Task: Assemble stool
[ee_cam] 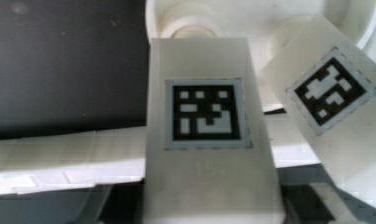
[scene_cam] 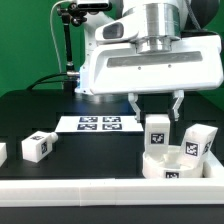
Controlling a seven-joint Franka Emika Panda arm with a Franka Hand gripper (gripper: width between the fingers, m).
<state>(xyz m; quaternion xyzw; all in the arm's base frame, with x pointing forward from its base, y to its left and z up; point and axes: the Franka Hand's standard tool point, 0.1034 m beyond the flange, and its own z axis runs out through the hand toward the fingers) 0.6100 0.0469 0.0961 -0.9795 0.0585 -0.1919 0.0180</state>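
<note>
The round white seat [scene_cam: 170, 167] lies on the black table at the exterior view's right. Two white tagged legs are in it: one [scene_cam: 156, 131] upright under my gripper [scene_cam: 155, 112], another [scene_cam: 197, 141] to its right. In the wrist view the nearer leg [ee_cam: 206, 110] runs straight down between the jaws, and my gripper [ee_cam: 206, 206] is shut on it. The second leg [ee_cam: 327, 85] leans in beside it. A third leg [scene_cam: 38, 147] lies loose on the table at the left.
The marker board [scene_cam: 100, 124] lies flat behind the seat, near the arm's base. A long white rail [scene_cam: 100, 195] borders the table's front edge. Another white part [scene_cam: 2, 152] shows at the far left edge.
</note>
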